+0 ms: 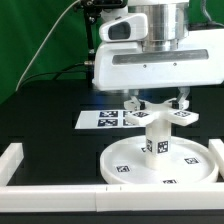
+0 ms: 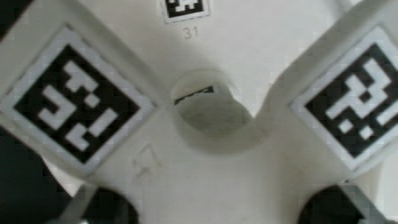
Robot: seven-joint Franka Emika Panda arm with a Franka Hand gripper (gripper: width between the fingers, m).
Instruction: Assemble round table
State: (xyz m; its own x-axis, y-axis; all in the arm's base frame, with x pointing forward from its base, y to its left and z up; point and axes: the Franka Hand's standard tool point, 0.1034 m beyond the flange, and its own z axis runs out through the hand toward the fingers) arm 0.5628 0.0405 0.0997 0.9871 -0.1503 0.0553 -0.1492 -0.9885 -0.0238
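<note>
In the exterior view the wide round disc [image 1: 150, 163] lies flat on the black desk [image 1: 50, 110], in the lower part of the exterior view's right. Its raised rim is turned up, and a few small square tags show on its flat inside. From the middle of the disc the short thick cylinder [image 1: 155, 137] stands upright, with a tag on its side.

On top of the cylinder sits the smaller flat-armed piece [image 1: 152, 115] — its arms spread out to both sides, each carrying a tag. The gripper [image 1: 155, 100] comes down from above, directly over this piece; one finger is seen at each side of it. The fingers are close to the arms, and the jaws are closed on the piece.

The wrist view is filled by the flat-armed piece [image 2: 199, 110] — two large tags on its arms, the cylinder's side showing between them.

Behind the disc, toward the exterior view's left, the marker board [image 1: 100, 119] lies flat on the desk. A long white rail [image 1: 55, 187] runs along the near edge.
</note>
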